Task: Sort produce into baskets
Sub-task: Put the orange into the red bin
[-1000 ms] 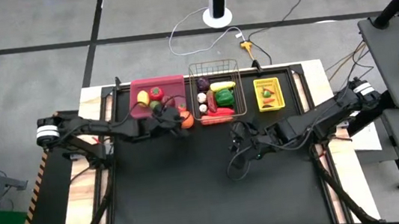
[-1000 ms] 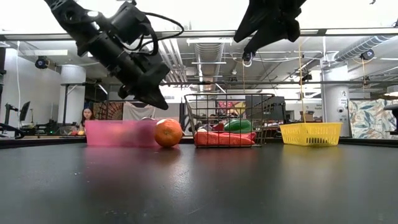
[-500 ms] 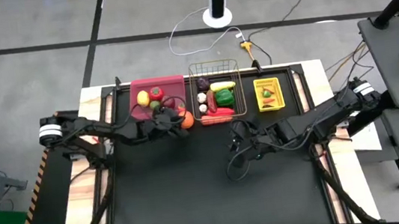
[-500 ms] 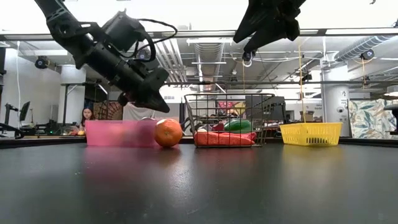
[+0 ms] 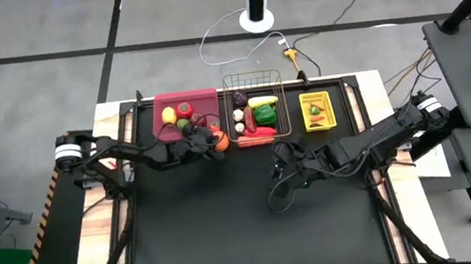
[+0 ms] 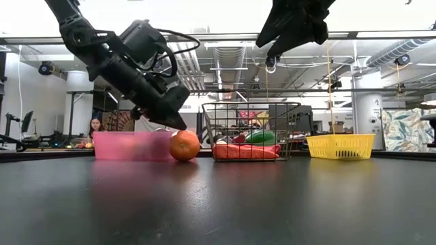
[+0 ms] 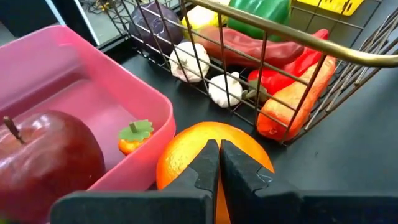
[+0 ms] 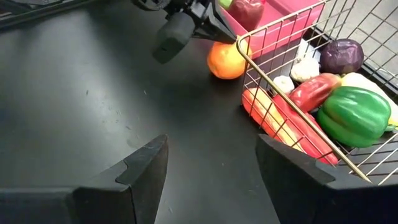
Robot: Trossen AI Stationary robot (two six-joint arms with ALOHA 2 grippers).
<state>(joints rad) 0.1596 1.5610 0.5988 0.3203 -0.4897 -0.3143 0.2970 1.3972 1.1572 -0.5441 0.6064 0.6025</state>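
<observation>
You had the left gripper (image 7: 219,163) pressed together, holding nothing, poised just above the orange (image 7: 214,157), which sat on the black table (image 5: 255,227) in the gap between the pink bin (image 5: 200,96) and the wire basket (image 5: 281,100). From the table's centre in the overhead view, that orange (image 5: 218,139) lay at about eleven o'clock, touching or nearly touching the pink bin's near corner. The right gripper (image 8: 211,165) stood apart and empty, waiting at about three o'clock of centre.

The orange looked like a light, hard plastic ball with a smooth skin, so you could expect it to roll or squirt sideways under a glancing pinch. You would have needed to spread the fingers first, then close across its widest middle from above, keeping clear of the bin wall at the orange's nine o'clock and the basket wires at its three o'clock
</observation>
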